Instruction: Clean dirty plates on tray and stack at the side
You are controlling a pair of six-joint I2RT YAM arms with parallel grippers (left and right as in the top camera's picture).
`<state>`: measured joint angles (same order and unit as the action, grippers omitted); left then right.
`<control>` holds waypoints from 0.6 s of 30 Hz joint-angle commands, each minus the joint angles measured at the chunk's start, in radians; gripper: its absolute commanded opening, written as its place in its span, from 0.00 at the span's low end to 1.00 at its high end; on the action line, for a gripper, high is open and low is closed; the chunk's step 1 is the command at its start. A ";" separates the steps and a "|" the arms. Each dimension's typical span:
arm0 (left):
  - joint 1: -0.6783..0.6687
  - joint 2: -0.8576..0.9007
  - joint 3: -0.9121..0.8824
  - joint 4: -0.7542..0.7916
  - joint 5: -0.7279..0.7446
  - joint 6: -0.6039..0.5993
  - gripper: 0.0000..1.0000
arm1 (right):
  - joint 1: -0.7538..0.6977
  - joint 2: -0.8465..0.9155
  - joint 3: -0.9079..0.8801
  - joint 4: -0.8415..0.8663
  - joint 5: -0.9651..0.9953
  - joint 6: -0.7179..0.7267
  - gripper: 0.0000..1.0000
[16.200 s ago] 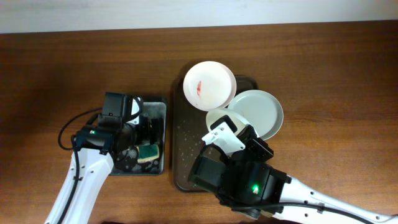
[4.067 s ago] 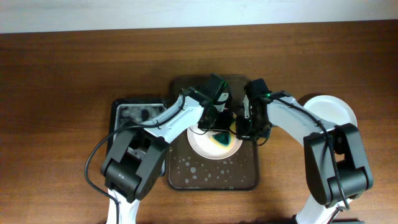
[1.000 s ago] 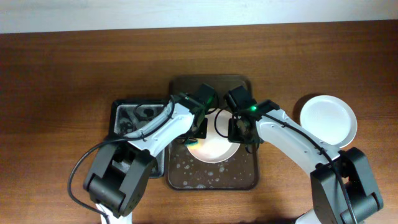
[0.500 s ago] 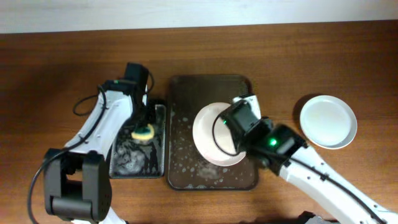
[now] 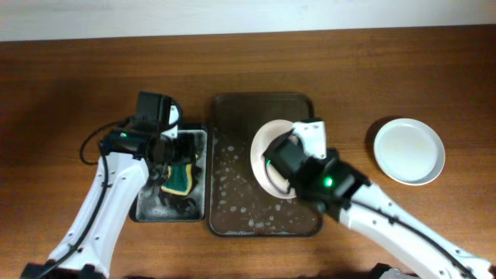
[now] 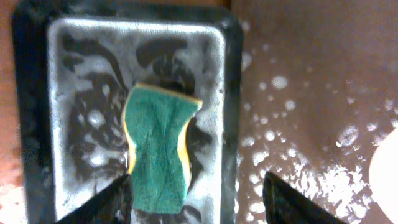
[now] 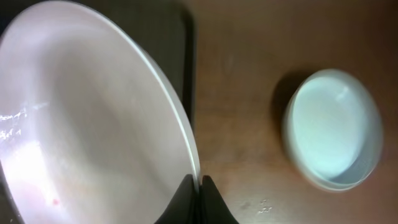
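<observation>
My right gripper (image 5: 284,167) is shut on the rim of a white plate (image 5: 267,149) and holds it tilted above the dark brown tray (image 5: 232,209). In the right wrist view the fingers (image 7: 199,186) pinch the plate's edge (image 7: 93,124), and a faint red speck shows near its lower left. A stack of white plates (image 5: 408,150) sits on the table to the right and also shows in the right wrist view (image 7: 333,137). My left gripper (image 6: 199,202) is open above the green-yellow sponge (image 6: 158,149).
The sponge (image 5: 179,178) lies in the small black tray (image 5: 147,208), left of the brown tray. That black tray (image 6: 34,124) is wet and soapy. The brown tray's surface (image 6: 298,74) is speckled with water drops. Bare wooden table surrounds them.
My left gripper has let go of the sponge, which now lies in the black tray. My right gripper has lowered and tilted the plate slightly to the right over the brown tray.
</observation>
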<state>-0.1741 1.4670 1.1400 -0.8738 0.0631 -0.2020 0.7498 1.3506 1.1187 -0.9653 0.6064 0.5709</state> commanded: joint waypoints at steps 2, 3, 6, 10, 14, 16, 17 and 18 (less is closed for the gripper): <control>0.005 0.049 -0.198 0.156 -0.070 -0.013 0.63 | -0.243 0.161 -0.014 0.069 -0.521 0.126 0.04; 0.005 0.072 -0.221 0.185 -0.070 -0.013 0.64 | -0.269 0.210 -0.014 0.076 -0.550 0.126 0.04; 0.005 0.174 -0.249 0.255 -0.068 -0.013 0.39 | -0.285 0.308 -0.014 0.106 -0.570 0.126 0.04; 0.005 0.246 -0.243 0.254 -0.056 -0.012 0.00 | -0.286 0.309 -0.015 0.125 -0.542 0.126 0.04; 0.004 0.126 0.026 -0.001 0.065 0.018 0.00 | -0.286 0.310 -0.015 0.126 -0.542 0.126 0.04; -0.016 0.102 0.072 -0.031 0.105 0.017 0.00 | -0.286 0.310 -0.015 0.129 -0.542 0.126 0.04; -0.022 0.106 0.072 -0.034 0.110 0.015 0.00 | -0.286 0.310 -0.015 0.129 -0.542 0.126 0.04; -0.045 0.107 0.072 -0.010 0.164 0.013 0.00 | -0.286 0.310 -0.015 0.130 -0.542 0.126 0.04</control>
<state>-0.1875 1.5761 1.2072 -0.9024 0.1371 -0.2008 0.4679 1.6573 1.1069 -0.8364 0.0544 0.6846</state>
